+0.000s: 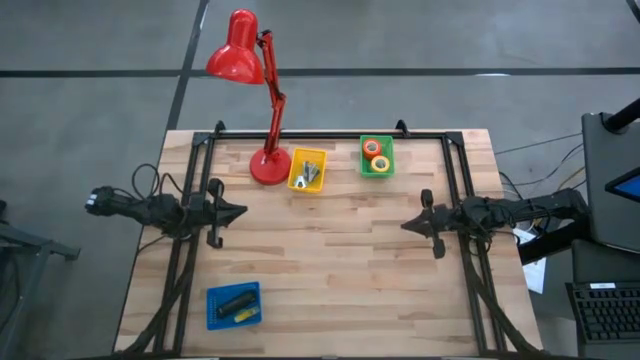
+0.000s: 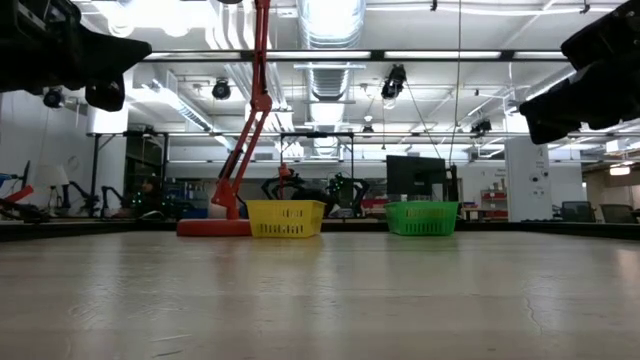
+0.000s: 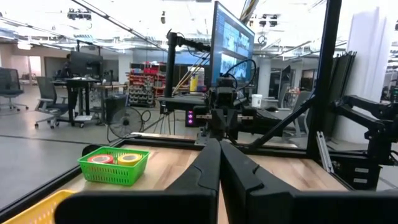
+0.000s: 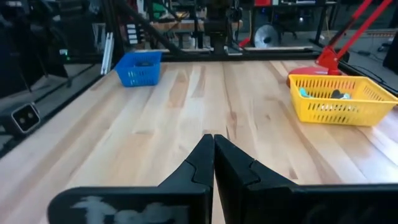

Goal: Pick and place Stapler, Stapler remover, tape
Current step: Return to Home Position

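A black oblong stapler (image 1: 234, 301) lies in the blue basket (image 1: 233, 305) near the table's front left. Two tape rolls (image 1: 376, 152) sit in the green basket (image 1: 376, 156) at the far edge; in the left wrist view the rolls (image 3: 115, 158) show inside it. Small metal items (image 1: 310, 172), which may include the stapler remover, lie in the yellow basket (image 1: 307, 169). My left gripper (image 1: 240, 211) hovers shut at the table's left, holding nothing. My right gripper (image 1: 406, 224) hovers shut at the right, also holding nothing.
A red desk lamp (image 1: 262, 90) stands with its base (image 1: 268, 166) beside the yellow basket at the far edge. A black frame (image 1: 330, 134) runs along the table's far side and down both sides. The wooden tabletop (image 1: 330, 260) lies bare between the arms.
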Robot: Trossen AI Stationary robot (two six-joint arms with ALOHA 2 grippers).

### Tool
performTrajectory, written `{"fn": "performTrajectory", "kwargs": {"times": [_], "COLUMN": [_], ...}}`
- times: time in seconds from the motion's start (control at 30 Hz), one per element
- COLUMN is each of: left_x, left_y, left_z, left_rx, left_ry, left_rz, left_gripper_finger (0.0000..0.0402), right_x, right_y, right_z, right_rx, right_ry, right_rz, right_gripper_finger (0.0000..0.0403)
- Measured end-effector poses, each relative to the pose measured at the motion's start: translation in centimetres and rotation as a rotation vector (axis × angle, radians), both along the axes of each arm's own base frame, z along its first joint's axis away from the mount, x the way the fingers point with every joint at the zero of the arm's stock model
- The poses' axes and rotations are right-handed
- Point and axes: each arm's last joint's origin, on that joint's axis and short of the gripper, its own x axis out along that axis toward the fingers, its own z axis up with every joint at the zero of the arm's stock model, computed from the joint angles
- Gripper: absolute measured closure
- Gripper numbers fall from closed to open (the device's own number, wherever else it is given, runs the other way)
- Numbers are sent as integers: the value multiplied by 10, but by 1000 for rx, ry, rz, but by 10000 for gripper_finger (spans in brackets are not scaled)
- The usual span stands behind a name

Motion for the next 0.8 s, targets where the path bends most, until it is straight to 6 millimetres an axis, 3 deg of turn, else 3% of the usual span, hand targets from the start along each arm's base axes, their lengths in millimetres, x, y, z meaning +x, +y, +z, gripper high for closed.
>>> {"fn": "performTrajectory", "kwargs": {"times": [0.8], "left_x": [0], "left_y": [0], "left_z": [0], "left_rx": [1], "left_ry": [2], "left_rz": [0], "left_gripper_finger": [394], "right_x": [0], "right_y": [0], "right_z": [-1], "right_rx": [-22], "right_ry": [10], "right_rz": [8], "right_gripper_finger": [394]}}
